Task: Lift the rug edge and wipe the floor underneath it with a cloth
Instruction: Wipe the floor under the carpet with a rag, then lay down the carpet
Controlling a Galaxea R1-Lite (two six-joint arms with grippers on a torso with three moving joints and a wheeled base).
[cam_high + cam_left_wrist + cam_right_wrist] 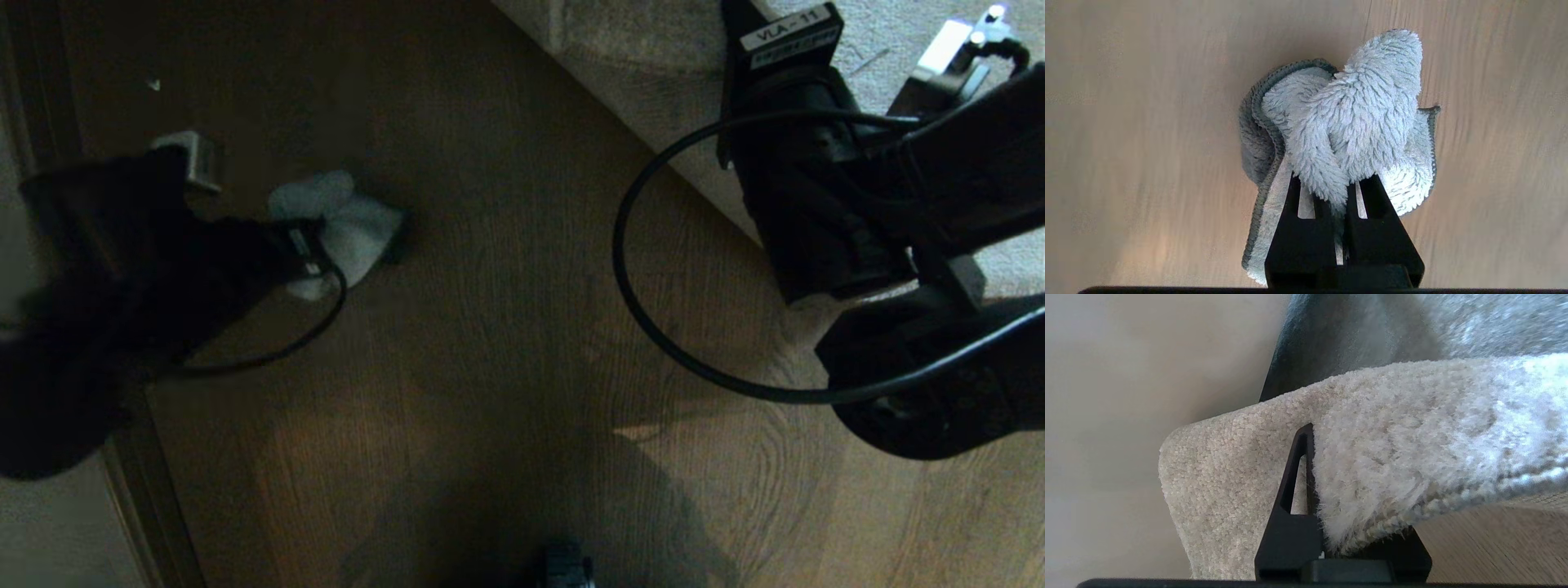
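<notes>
Nearest to me in the head view is the floor [506, 343], brown wood-grain planks crossed by my own shadow. I count one cloth, one rug and my two grippers.

On my left, my left gripper [1340, 192] has its two black fingers [1306, 212] pinched almost together on the cloth [1355, 118], a single pale, fluffy terry rag bunched into folds with a darker stitched hem. The floor lies behind it; I cannot tell whether the rag touches the planks. In the head view the cloth [347, 224] shows just past the tip of my dark left arm, well apart from the rug.

On my right, my right gripper [1323, 490] is clamped on the rug edge [1392, 457]: one finger [1290, 506] shows against the pile and the other is hidden under it. The light-grey border is raised off the floor, with a dark gap beneath it and the corner drooping beside the finger.

Farthest away, the rug [637, 57] fills the upper right of the head view, its straight border running diagonally under my right arm.
</notes>
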